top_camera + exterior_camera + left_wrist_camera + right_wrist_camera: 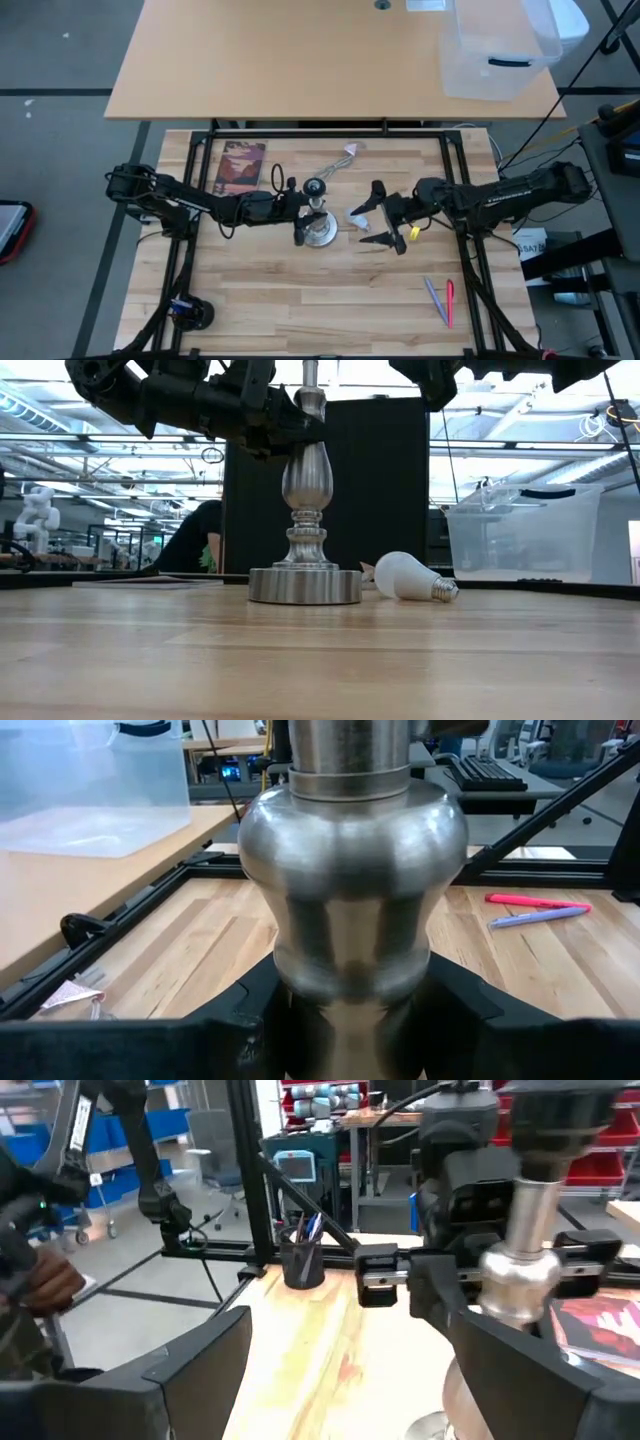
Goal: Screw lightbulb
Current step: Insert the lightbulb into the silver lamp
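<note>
The left gripper [296,208] is closed around the stand [304,510] at its post, apparently to steady it so a bulb can be screwed in without tipping it. The lightbulb [408,577] lies on its side on the table [320,660], just beside the stand's base — not yet held. The right gripper [380,215] hovers near it, jaws wide and empty, seemingly ready to pick it up.

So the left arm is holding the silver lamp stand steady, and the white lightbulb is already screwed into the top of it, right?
Not quite. The left gripper does hold the silver stand, but the lightbulb is not screwed in: the low view shows it lying on its side on the table beside the stand's base. The right gripper hangs open over it.
</note>
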Tool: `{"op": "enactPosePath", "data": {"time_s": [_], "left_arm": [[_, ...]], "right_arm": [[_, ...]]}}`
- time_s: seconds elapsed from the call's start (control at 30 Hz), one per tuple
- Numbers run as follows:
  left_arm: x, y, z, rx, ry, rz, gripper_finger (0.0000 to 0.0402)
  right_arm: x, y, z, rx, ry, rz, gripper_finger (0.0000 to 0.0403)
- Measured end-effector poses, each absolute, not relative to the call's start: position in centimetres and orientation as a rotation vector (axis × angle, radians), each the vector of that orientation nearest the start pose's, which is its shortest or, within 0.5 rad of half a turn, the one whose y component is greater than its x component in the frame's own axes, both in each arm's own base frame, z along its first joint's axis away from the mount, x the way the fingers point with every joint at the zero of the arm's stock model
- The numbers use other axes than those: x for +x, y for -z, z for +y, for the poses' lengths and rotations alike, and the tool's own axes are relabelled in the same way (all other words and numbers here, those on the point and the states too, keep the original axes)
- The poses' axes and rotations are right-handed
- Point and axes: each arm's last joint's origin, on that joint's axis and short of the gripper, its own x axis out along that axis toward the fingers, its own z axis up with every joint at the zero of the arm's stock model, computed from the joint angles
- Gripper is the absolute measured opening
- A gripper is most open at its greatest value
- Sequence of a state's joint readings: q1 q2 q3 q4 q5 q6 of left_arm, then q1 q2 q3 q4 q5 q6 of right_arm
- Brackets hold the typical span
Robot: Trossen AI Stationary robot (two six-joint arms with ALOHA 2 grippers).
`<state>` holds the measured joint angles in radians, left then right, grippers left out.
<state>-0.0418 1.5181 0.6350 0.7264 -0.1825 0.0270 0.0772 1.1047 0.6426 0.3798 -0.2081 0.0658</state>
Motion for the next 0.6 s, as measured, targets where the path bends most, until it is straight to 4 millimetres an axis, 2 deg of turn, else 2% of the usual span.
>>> {"op": "enactPosePath", "data": {"time_s": [0.4, 0.5, 0.6], "left_arm": [[30.3, -20.1, -0.7, 0.049, -0.138, 0.159, 0.0155], [30.3, -20.0, -0.7, 0.049, -0.138, 0.159, 0.0155], [30.3, -20.1, -0.7, 0.049, -0.138, 0.159, 0.0155]], "right_arm": [[25.3, -26.4, 2.4, 0.072, -0.268, 0.134, 0.0334], [25.5, -25.7, 2.2, 0.121, -0.164, 0.187, 0.0334], [25.5, -24.3, 1.5, 0.182, -0.016, 0.332, 0.0334]]}}
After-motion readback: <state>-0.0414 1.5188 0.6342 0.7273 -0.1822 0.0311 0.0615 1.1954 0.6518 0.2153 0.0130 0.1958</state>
